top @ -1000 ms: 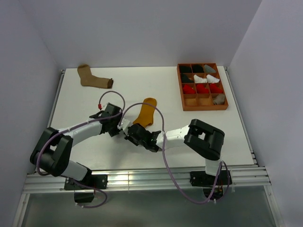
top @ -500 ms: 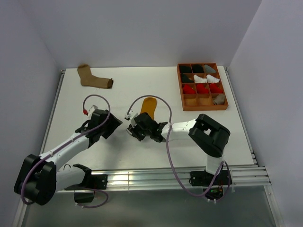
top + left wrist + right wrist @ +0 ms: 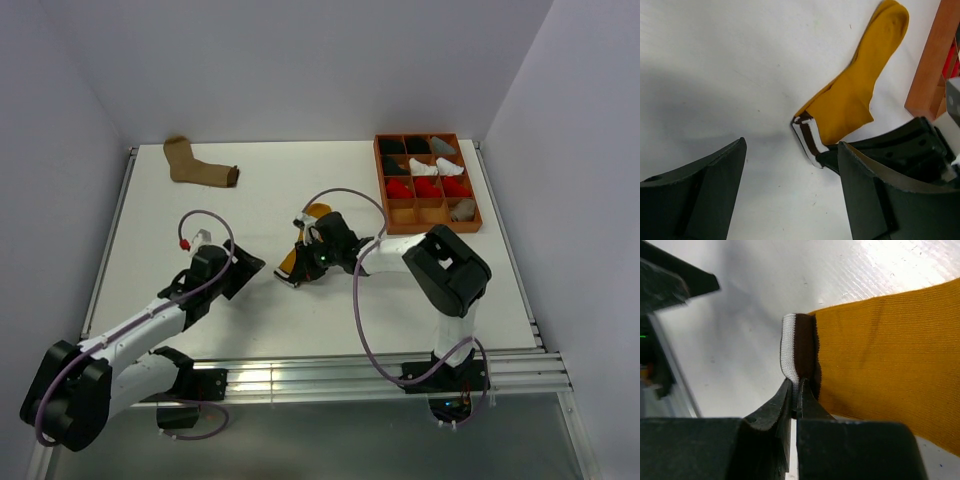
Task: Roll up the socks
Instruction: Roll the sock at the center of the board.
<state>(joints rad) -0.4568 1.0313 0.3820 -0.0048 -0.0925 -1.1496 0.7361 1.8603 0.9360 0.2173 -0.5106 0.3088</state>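
**Room to the left, crowding to the right**

Left of the mustard sock (image 3: 317, 214), bare tabletop (image 3: 190, 215) lies open up to the wide-spread left hand (image 3: 790, 147). The right hand (image 3: 795, 390), clamped on the sock's cuff, and the right arm (image 3: 392, 250) block its near-right side. The wooden tray (image 3: 382, 190) walls off the far right. A brown sock (image 3: 198, 166) lies well apart, far left.

A white desk (image 3: 270, 195) sits boxed in by pale lavender-grey walls (image 3: 300, 70) (back and both sides), an aluminium rail (image 3: 320, 378) along its near edge.

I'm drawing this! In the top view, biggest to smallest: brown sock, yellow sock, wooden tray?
1. Wooden tray
2. Brown sock
Yellow sock shows least, but the right arm covers much of it, so unsure.
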